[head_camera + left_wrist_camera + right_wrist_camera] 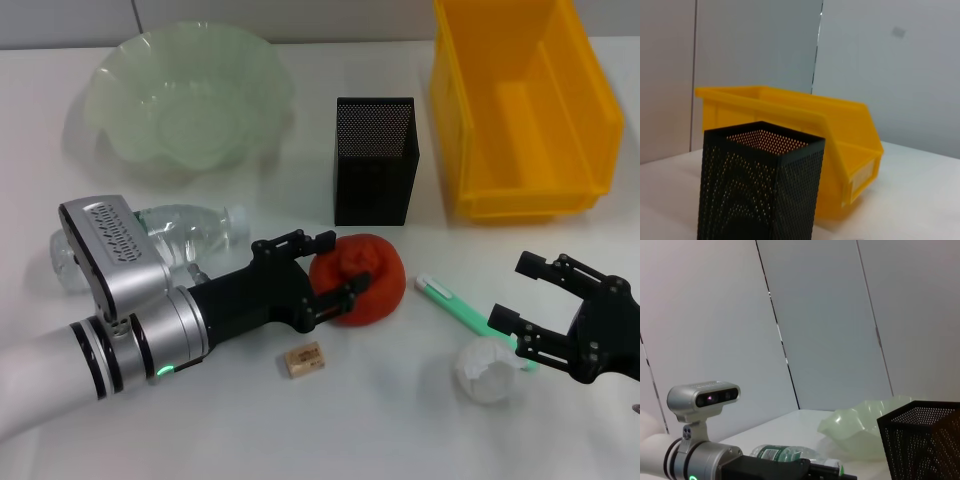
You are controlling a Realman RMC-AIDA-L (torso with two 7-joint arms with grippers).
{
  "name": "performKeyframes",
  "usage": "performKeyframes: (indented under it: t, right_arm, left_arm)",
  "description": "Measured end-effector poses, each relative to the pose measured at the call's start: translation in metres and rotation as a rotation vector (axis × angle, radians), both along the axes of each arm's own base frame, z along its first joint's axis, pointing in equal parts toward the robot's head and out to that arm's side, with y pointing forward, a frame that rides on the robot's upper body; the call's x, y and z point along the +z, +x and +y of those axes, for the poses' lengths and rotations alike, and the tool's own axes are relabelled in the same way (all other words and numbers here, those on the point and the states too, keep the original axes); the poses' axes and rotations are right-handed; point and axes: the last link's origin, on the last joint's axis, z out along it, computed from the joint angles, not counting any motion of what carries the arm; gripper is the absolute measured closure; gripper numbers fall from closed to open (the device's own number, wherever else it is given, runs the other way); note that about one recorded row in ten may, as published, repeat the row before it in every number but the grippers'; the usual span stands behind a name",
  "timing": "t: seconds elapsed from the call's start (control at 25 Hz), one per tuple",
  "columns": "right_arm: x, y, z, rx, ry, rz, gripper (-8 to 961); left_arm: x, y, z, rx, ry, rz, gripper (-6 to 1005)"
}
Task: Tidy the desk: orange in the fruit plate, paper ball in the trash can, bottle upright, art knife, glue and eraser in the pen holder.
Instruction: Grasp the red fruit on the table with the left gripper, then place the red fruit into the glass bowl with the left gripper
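In the head view the red-orange orange (368, 280) sits in front of the black mesh pen holder (375, 160). My left gripper (335, 270) is open, one finger behind the orange and one in front of its left side. The clear bottle (185, 235) lies on its side behind my left arm. The tan eraser (304, 359) lies just in front of the left gripper. My right gripper (522, 295) is open, just right of the green art knife (465, 305) and behind the white paper ball (487, 370). The pale-green fruit plate (190, 95) is at the far left. The yellow trash can (520, 100) is at the far right. No glue shows.
The left wrist view shows the pen holder (760, 185) close, with the trash can (840, 150) behind it. The right wrist view shows my left arm (702, 460), the lying bottle (790, 455), the fruit plate (860, 427) and the pen holder (925, 445).
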Motion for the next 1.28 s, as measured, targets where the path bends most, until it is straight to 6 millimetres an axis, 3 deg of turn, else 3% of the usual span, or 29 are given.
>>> performKeyframes:
  t: [0.28,0.36,0.84,1.12,1.16,1.28]
  right_arm:
    - [0.000,0.000,0.000,-0.003,-0.002,0.002,156]
    - [0.000,0.000,0.000,-0.003,-0.002,0.002,156]
    - [0.000,0.000,0.000,-0.004,-0.003,0.003,156]
    - [0.000,0.000,0.000,-0.004,-0.003,0.003,156]
    - [0.000,0.000,0.000,-0.003,-0.003,0.003,156]
    - [0.000,-0.001,0.002,0.001,-0.003,0.003,156]
  left_arm:
    - [-0.001,-0.002,0.002,0.012,0.000,0.016,379]
    - [-0.001,-0.001,0.002,0.013,-0.001,0.013,602]
    - [0.007,0.004,0.001,0.022,0.022,-0.077,850]
    - [0.036,0.012,-0.004,-0.008,-0.009,-0.266,924]
    - [0.056,0.011,-0.002,-0.026,0.001,-0.328,932]
    - [0.070,0.008,0.006,-0.020,0.031,-0.345,942]
